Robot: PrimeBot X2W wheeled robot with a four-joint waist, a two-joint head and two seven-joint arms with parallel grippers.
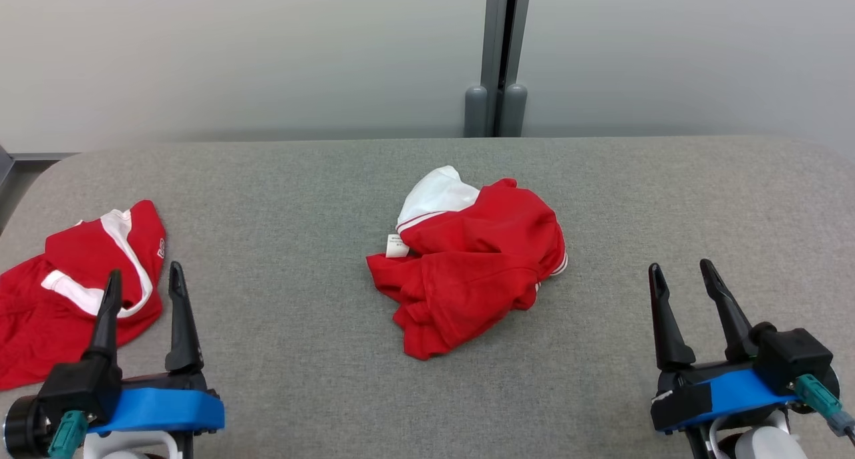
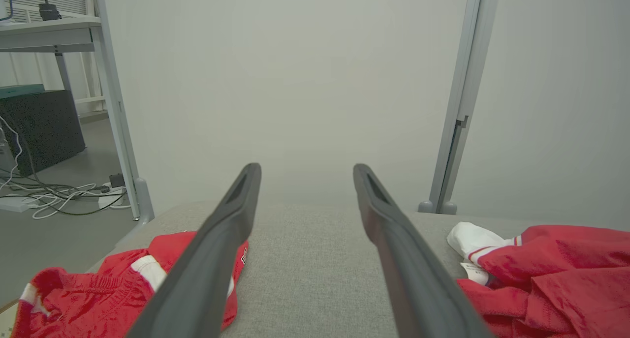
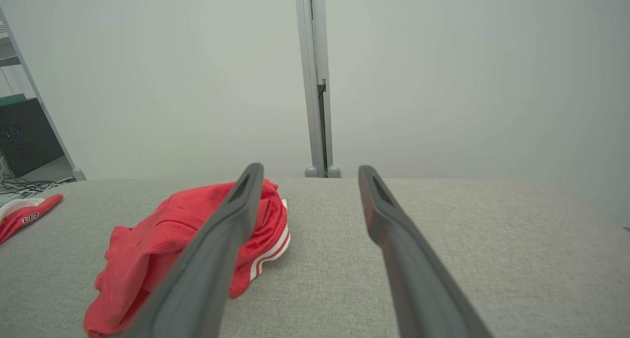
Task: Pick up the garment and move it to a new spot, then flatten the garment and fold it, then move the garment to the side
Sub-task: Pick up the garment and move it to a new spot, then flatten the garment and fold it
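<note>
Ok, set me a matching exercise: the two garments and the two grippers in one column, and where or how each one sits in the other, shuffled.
Column one:
1. crumpled garment
2. second garment
3. left gripper
4. right gripper

Column two:
a. open, lower right of the head view, against the bare grey surface
b. bunched up in the middle of the surface
c. open, lower left of the head view, one finger in front of red cloth
d. lying at the surface's left edge

Pairs: 1-b, 2-d, 3-c, 4-a.
</note>
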